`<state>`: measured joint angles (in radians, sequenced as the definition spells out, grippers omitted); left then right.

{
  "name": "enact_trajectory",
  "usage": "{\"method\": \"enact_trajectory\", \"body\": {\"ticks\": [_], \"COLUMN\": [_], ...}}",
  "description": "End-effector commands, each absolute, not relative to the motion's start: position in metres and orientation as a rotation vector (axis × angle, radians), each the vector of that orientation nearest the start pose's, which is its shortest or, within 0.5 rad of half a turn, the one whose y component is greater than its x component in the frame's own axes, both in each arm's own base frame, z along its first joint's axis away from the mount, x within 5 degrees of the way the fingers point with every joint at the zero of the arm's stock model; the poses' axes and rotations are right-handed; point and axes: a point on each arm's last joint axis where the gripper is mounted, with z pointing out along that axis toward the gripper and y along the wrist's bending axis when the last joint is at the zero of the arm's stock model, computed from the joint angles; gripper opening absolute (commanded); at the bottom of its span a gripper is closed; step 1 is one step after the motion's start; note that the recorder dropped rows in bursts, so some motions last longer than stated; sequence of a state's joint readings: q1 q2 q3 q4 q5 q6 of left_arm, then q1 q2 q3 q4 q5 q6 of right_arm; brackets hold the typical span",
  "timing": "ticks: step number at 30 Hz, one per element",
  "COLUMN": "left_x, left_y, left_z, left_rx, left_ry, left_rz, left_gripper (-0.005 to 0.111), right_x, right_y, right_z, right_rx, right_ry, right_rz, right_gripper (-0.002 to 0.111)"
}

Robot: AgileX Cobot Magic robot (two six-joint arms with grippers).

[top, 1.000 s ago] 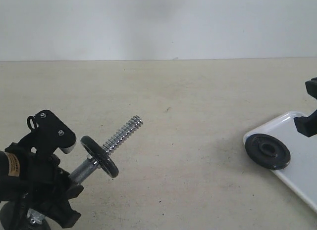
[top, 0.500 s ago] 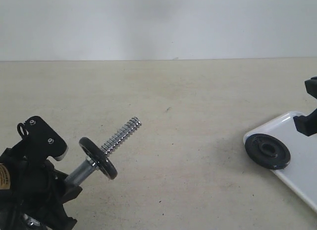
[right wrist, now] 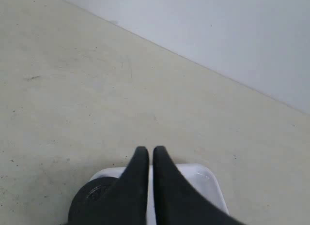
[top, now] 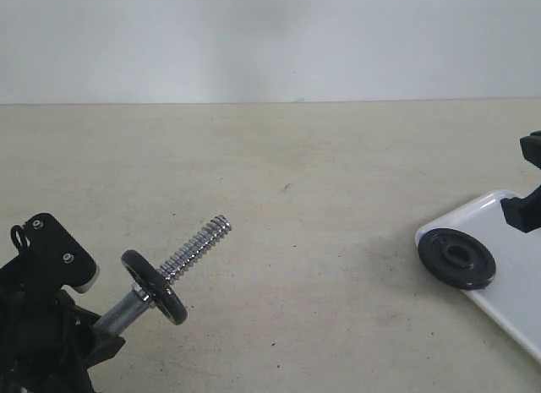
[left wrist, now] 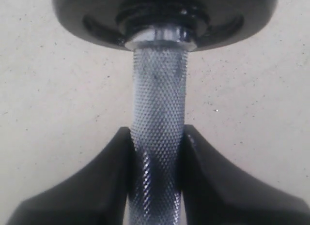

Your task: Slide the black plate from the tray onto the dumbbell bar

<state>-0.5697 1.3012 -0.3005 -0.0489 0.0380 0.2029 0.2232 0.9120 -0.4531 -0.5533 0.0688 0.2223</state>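
Left end effector [left wrist: 157, 138]: clamped on the cross-hatched shaft of the short chrome dumbbell bar [top: 182, 253], whose threaded tip is free and tilted upward.
Right end effector [right wrist: 151, 155]: fingers together and empty, hovering over the shallow white rectangular tray [top: 516, 300].
Round black cast-iron plate [top: 457, 276]: flat in the tray's corner, well apart from the bar.
Doing it well: I'd open wide, pinch the plate's rim, then line its hole up with the thread axis before sliding.

The left claw [left wrist: 157, 142] is clamping the dumbbell bar [left wrist: 159, 89] by its cross-hatched shaft, one finger on each side, and is sitting low at the bottom left of the exterior view. The right claw [right wrist: 150, 152] is hanging at the right edge, its fingers pressing together tip to tip.
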Motion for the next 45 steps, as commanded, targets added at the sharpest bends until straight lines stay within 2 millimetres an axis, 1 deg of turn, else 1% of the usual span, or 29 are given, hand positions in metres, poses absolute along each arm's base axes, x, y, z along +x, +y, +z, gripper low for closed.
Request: {"method": "enact_trajectory", "body": {"ticks": [1,13,17,25,28,33,36,39,45], "left_x": [0.19,0.19,0.193,0.204,0.207,0.213,0.218,0.223,0.234], "left_y": [-0.117,-0.117,-0.119,-0.127,-0.129,-0.132,-0.136,-0.14,-0.147], "left_z": [0.215,0.215,0.217,0.221,0.219,0.208,0.206,0.21,0.22], "left_rx": [0.575,0.576,0.583,0.661,0.662,0.67,0.687,0.694,0.682], "left_ry": [1.624,1.626,1.644,1.751,1.776,1.867,1.909,1.929,1.9], "left_rz": [-0.277,-0.277,-0.277,-0.247,-0.246,-0.242,-0.24,-0.242,-0.249], "left_gripper": [0.004,0.004,0.004,0.004,0.004,0.004,0.004,0.004,0.004], "right_x": [0.177,0.177,0.177,0.177,0.177,0.177,0.177,0.177,0.177], "right_y": [0.036,0.037,0.037,0.037,0.037,0.037,0.037,0.037,0.037], "right_z": [0.261,0.262,0.262,0.262,0.262,0.262,0.262,0.262,0.262], "right_rx": [-0.526,-0.516,-0.511,-0.511,-0.511,-0.511,-0.511,-0.509,-0.507], "right_ry": [1.925,1.914,1.915,1.915,1.915,1.915,1.913,1.914,1.92], "right_rz": [-0.106,-0.091,-0.087,-0.087,-0.087,-0.087,-0.086,-0.085,-0.086], "right_gripper": [0.001,0.001,0.001,0.001,0.001,0.001,0.001,0.001,0.001]}}
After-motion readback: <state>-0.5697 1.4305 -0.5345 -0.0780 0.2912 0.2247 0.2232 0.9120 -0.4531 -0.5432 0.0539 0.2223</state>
